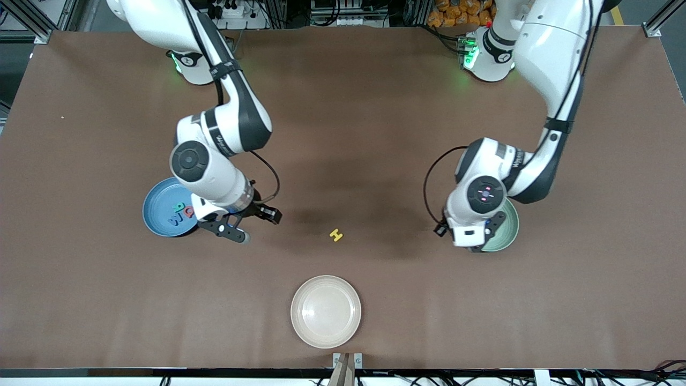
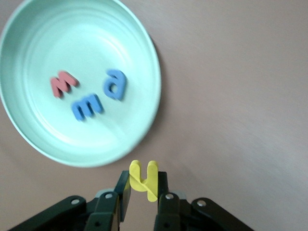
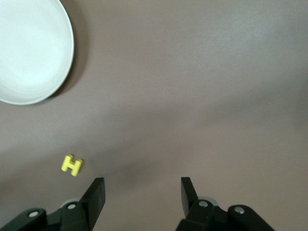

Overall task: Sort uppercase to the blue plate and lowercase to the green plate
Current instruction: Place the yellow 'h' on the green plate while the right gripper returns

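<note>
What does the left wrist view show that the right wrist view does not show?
Only the left wrist view shows the green plate holding a red letter, a blue m and a blue a, and the left gripper shut on a yellow h. Only the right wrist view shows the open right gripper, the yellow H lying on the table and the beige plate. Both show the brown table.

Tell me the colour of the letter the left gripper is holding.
Yellow. The lowercase h shows best in the left wrist view, pinched in the left gripper.
</note>
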### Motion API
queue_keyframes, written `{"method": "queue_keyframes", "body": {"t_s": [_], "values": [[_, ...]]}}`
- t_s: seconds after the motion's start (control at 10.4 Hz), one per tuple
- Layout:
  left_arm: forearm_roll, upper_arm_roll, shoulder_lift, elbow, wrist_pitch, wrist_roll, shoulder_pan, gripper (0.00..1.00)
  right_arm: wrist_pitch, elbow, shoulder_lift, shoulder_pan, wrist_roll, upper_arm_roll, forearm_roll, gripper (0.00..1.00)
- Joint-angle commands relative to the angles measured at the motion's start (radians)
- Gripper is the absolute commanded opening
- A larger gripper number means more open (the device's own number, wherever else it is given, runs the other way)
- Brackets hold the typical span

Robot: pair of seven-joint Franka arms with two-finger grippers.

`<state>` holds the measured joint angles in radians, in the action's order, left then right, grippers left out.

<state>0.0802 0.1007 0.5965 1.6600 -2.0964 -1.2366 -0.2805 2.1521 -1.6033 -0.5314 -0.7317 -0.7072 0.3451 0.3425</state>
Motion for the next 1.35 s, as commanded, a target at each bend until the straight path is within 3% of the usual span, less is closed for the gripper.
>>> {"method": "queue_keyframes", "body": {"t_s": [0.0, 0.29, 0.67, 0.77, 1.25], "values": [[0.039, 0.010, -0.055, 0.093, -0.019, 0.074, 0.073, 0.00, 0.003, 0.068, -0.048, 0.011, -0.150, -0.021, 0.026, 0.72], [0.044, 0.010, -0.055, 0.109, -0.020, 0.153, 0.136, 0.00, 0.092, 0.078, -0.093, 0.005, -0.259, -0.073, 0.058, 0.74], [0.044, 0.007, -0.043, 0.110, -0.020, 0.233, 0.204, 0.00, 0.164, 0.210, -0.232, -0.041, -0.440, -0.087, 0.073, 0.74], [0.046, 0.007, -0.043, 0.107, -0.020, 0.243, 0.219, 0.99, 0.160, 0.242, -0.261, -0.049, -0.443, -0.087, 0.070, 0.73], [0.073, 0.002, -0.046, 0.041, -0.013, 0.243, 0.245, 1.00, 0.090, 0.392, -0.382, -0.069, -0.457, -0.083, 0.061, 0.70]]}}
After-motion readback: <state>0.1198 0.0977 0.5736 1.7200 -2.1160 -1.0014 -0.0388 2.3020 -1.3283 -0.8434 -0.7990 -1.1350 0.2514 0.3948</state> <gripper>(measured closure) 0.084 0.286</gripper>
